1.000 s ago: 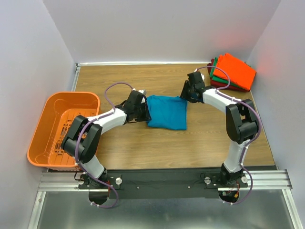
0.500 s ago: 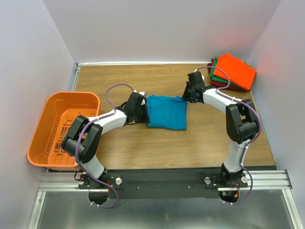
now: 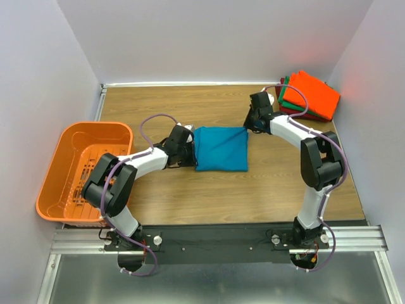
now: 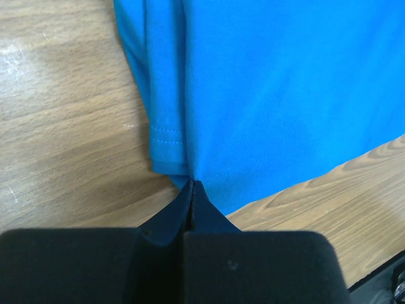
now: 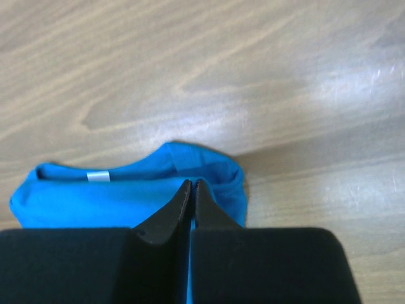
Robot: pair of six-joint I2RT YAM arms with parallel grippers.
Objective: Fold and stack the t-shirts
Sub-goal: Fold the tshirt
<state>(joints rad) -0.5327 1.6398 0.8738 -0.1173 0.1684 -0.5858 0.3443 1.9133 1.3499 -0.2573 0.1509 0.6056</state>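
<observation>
The blue shirt [image 3: 220,148] lies on the desk [image 3: 190,196] between the two sets of fingers, already folded down to a rough square. The left fingers [image 4: 192,183] are pressed together on a corner of its hem, with the cloth running straight out ahead of their tips. The right fingers [image 5: 192,183] are also pressed together, nipping the opposite edge at the neck end. The white neck label [image 5: 98,175] sits just off to one side of their tips. From above, that corner looks drawn out to a point toward the right fingers [image 3: 248,128], so the cloth seems lightly stretched between the two grips.

The step in hand looks like straightening this folded shirt where it lies; the stack [image 3: 308,95] of orange, green and dark red shirts is well beyond the right fingers.

- Both grips look thin, only the very tips on cloth. I would pull slowly and check that every layer comes with them, since a lower layer could slip out and undo the fold.
- Keep both ends level, with just enough pull between the fingers to smooth the middle.
- Set it down square on the desk before opening.

The basket [image 3: 95,125] lies behind the left fingers, out of the way.
</observation>
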